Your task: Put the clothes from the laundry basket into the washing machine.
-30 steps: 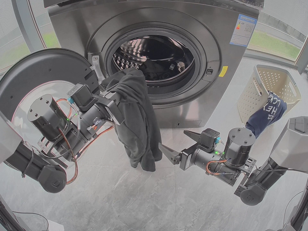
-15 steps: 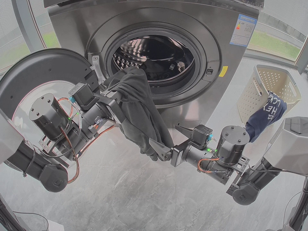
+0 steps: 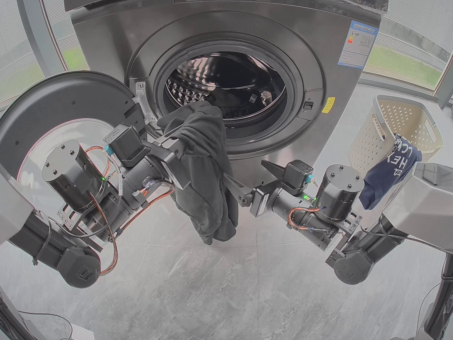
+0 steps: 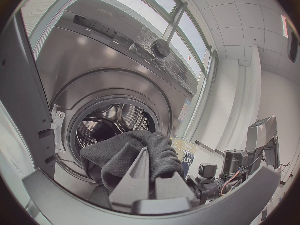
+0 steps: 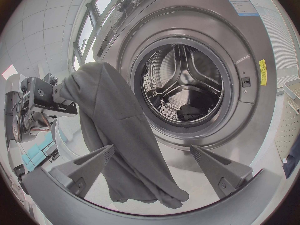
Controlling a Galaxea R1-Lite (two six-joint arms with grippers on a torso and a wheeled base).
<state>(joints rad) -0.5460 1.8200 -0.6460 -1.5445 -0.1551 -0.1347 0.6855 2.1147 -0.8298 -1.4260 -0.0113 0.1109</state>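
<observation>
The fingers (image 4: pixel 137 178) of the left gripper (image 4: pixel 154 169) are pressed together on a fold of a dark grey garment (image 4: pixel 125 153), and the cloth bulges over their tips. In the head view the left gripper (image 3: pixel 175 143) holds the dark grey garment (image 3: pixel 207 166) by its upper part in front of the washing machine (image 3: pixel 302 38). It is just before the lower edge of the round opening, on the side of the open door (image 3: pixel 56 100). The garment is outside the drum (image 3: pixel 226 81). It hangs down in a long fold, and its lower end is free above the grey floor (image 3: pixel 236 284).

The fingers (image 5: pixel 89 169) of the right gripper (image 5: pixel 150 150) are spread wide apart and pinch nothing. The dark grey garment (image 5: pixel 118 125) hangs across the gap between them, closer to one finger; I cannot tell if it touches that finger. In the head view the right gripper (image 3: pixel 244 172) is lower than the left one, beside the hanging cloth, and it points toward the front of the machine.

Inside the drum (image 5: pixel 184 78) a dark piece of clothing (image 5: pixel 190 111) lies at the bottom.

The laundry basket (image 3: pixel 415 119), pale and perforated, stands tilted on the floor at the robot's right of the machine, well apart from both grippers. A blue garment (image 3: pixel 391 168) with white print hangs over its rim toward the floor.
</observation>
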